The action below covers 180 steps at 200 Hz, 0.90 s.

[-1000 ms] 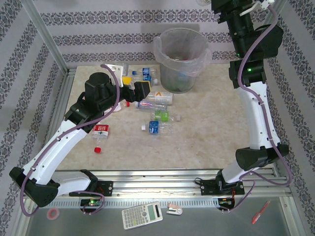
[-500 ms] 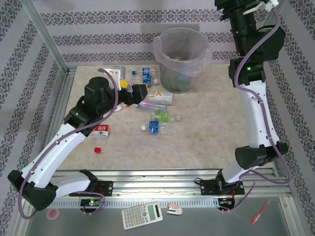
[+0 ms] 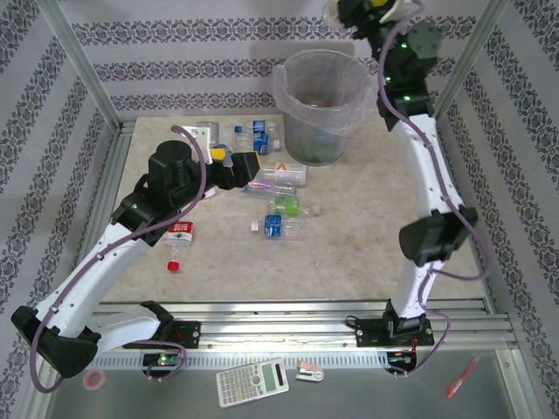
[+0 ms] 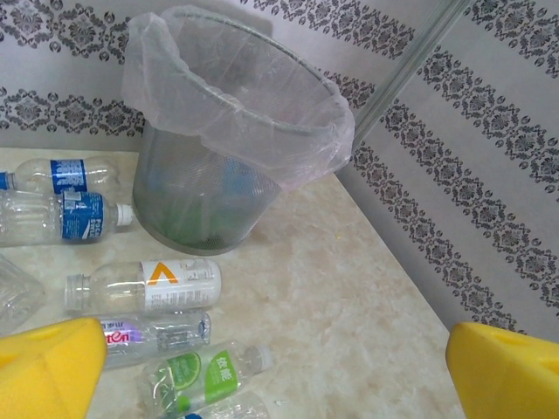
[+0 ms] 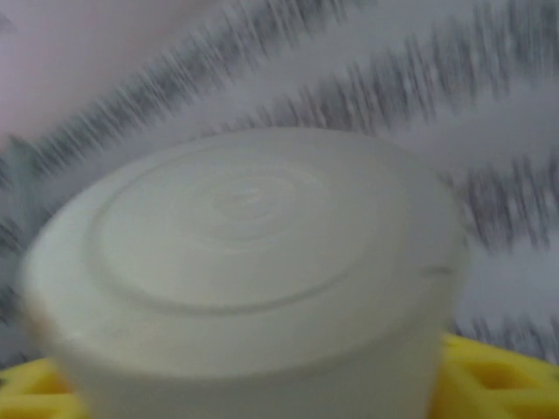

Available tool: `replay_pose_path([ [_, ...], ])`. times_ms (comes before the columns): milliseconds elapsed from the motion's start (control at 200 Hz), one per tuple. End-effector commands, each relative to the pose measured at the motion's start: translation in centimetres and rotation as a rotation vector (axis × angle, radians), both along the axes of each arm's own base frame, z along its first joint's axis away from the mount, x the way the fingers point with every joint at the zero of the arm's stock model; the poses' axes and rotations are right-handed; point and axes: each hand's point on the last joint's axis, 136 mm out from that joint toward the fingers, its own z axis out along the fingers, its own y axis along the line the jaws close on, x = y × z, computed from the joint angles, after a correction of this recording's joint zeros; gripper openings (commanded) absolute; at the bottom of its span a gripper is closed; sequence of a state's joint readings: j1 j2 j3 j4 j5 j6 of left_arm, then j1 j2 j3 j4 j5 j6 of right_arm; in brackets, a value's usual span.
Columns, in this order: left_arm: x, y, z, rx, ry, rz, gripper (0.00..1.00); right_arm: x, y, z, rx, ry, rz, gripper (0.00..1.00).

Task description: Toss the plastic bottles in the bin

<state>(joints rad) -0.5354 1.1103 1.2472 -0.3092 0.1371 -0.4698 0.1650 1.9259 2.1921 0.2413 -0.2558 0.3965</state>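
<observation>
The bin [image 3: 316, 144] stands up straight at the back of the table [image 3: 376, 227], with its mouth open to the top. It is round and made of dark wire mesh. A thin see-through bag is folded over its rim.

The plastic bottles [image 3: 281, 227] lie on their sides on the speckled beige table, left of the bin and in front of it. They are clear and shiny. The bottle with the white label and orange triangle [image 4: 144, 286] lies left to right, and its open neck points away from the bin. The blue-label bottle [image 4: 61, 216] lies the same way, but its white cap points at the mesh, very near it. The green-label bottle [image 4: 196, 375] lies slanted and looks a bit squashed. A red-label bottle [image 3: 179, 230] lies apart on the left, with a small red cap [image 3: 173, 265] on its neck.

The left gripper [image 3: 234, 166] hangs well above the bottles. Its yellow foam pads [image 4: 52, 358] are spread wide, with nothing between them.

The right gripper [image 3: 360, 9] is high up, above the bin by the striped wall. A pale round thing [image 5: 253, 262], all blurry, sits right at its yellow pads [image 5: 498, 375]. I cannot tell if they pinch it or not.
</observation>
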Motion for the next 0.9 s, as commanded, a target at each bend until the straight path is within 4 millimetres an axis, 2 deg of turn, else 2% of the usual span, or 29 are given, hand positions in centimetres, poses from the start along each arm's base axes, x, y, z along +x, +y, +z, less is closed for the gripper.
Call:
replay_pose_path([
  [0,-0.3,0.7,-1.0,-0.018,0.050,0.032,1.00,3.6,0.1,-7.0,-0.009,0.260,0.021,0.91],
  [70,-0.2,0.8,-1.7,-0.011,0.078,0.042,1.00,3.5,-0.2,-7.1,-0.019,0.267,0.018,0.98],
  [210,-0.1,0.7,-2.4,-0.008,0.104,0.044,1.00,1.8,-0.4,-5.7,-0.064,0.251,0.012,0.98],
  [450,-0.1,0.9,-2.4,-0.004,0.095,0.053,1.00,-1.6,-0.5,-4.4,-0.093,0.238,0.026,0.98],
  [724,-0.3,1.0,-2.5,-0.008,0.097,0.052,1.00,-5.3,1.2,-4.2,-0.124,0.279,0.162,0.98],
  [894,-0.6,1.3,-2.1,-0.011,0.085,0.055,1.00,-7.9,3.1,-5.0,-0.150,0.306,0.272,0.98],
])
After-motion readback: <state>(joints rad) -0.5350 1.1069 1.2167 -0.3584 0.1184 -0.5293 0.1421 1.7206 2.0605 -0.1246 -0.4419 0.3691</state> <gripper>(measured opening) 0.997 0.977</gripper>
